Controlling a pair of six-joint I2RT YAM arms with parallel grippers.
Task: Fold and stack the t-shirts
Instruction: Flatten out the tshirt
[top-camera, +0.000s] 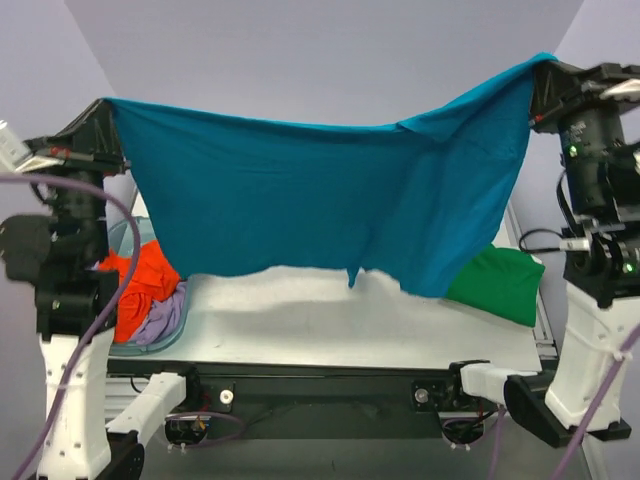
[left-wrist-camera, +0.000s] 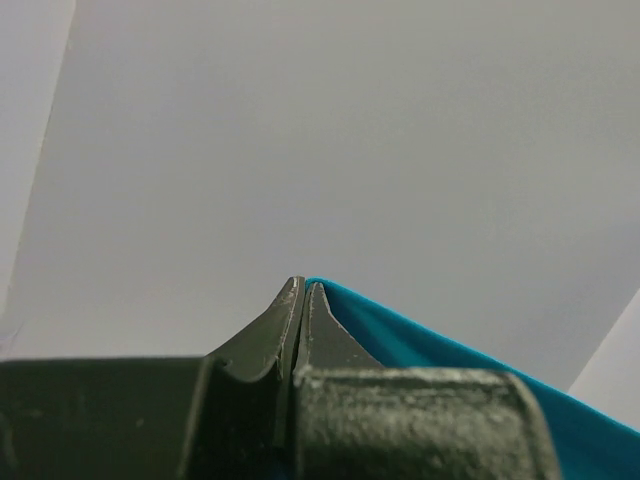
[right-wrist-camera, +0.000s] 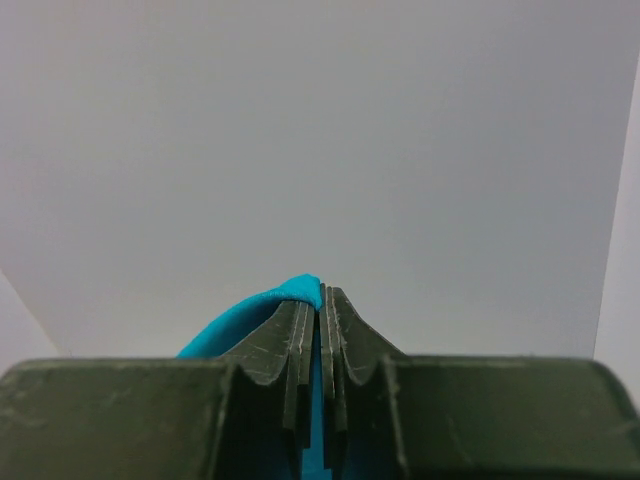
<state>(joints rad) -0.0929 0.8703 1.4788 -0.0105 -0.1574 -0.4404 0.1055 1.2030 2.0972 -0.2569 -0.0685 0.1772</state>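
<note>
A blue shirt (top-camera: 330, 200) is held up in the air, spread wide between the two arms. One top corner is pinched by the left jaws, high on the left arm (top-camera: 70, 210). The other top corner is pinched by the right jaws, high on the right arm (top-camera: 600, 180). The right corner is held a little higher than the left one. The top edge sags a bit in the middle. The bottom edge hangs loose and uneven above the white surface (top-camera: 320, 330), and it is lowest on the right side.

In the left wrist view, the left jaws are seen pressed together. The blue shirt (left-wrist-camera: 420, 345) is seen running away from the tips to the right. In the right wrist view, the right jaws are clamped on a small fold of the blue shirt (right-wrist-camera: 255, 312), which is bunched at the tips.

A green shirt (top-camera: 500, 283) is seen lying folded flat on the right side of the surface, partly hidden behind the hanging cloth. On the left side, an orange shirt (top-camera: 145, 285) and a purple shirt (top-camera: 165, 318) are piled together in a clear tub (top-camera: 150, 347). The orange one is touching the purple one and is partly hidden by the blue shirt.
</note>
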